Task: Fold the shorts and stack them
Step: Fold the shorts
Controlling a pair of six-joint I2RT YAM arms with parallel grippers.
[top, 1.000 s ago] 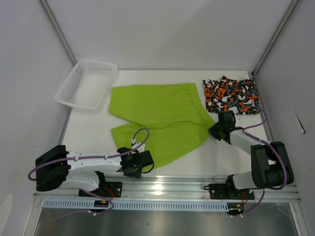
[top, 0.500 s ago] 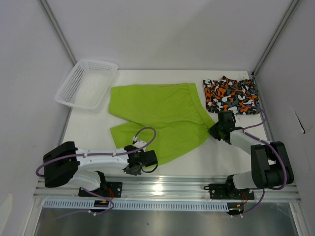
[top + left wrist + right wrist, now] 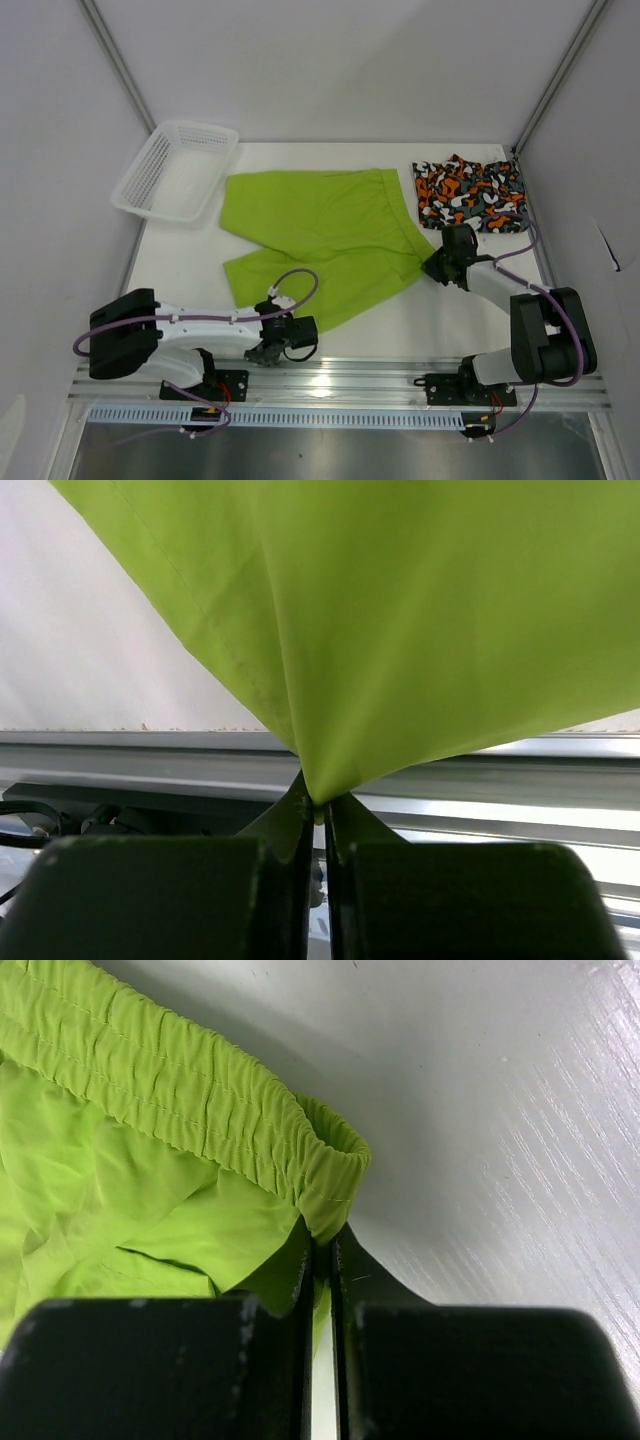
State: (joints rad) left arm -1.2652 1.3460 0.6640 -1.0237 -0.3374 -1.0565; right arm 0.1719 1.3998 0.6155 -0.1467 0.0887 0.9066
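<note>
We see the lime green shorts (image 3: 320, 235) spread across the middle of the worktop (image 3: 470, 315). Their waistband faces the right edge and both legs run toward the left, one nearer the far edge and one nearer the near edge. The left gripper (image 3: 320, 815) sits low by the near edge, its jaws pressed together on the near corner of the closer leg. In the left wrist view the green cloth is drawn to a point between the two black fingers (image 3: 290, 830) and fans out above them, with the metal rail of the near edge behind it. The right gripper (image 3: 322, 1260) is clamped on the near end of the gathered elastic waistband, toward the right edge. In the right wrist view the ruffled band curls over just above the closed jaws, with bare white surface beyond. The camo shorts (image 3: 470, 192) lie in a compact bundle in the far-right corner, close to the far end of the green waistband, not stacked with it. A white mesh basket (image 3: 175, 170) sits at the far-left corner, just beside the farther green leg.
</note>
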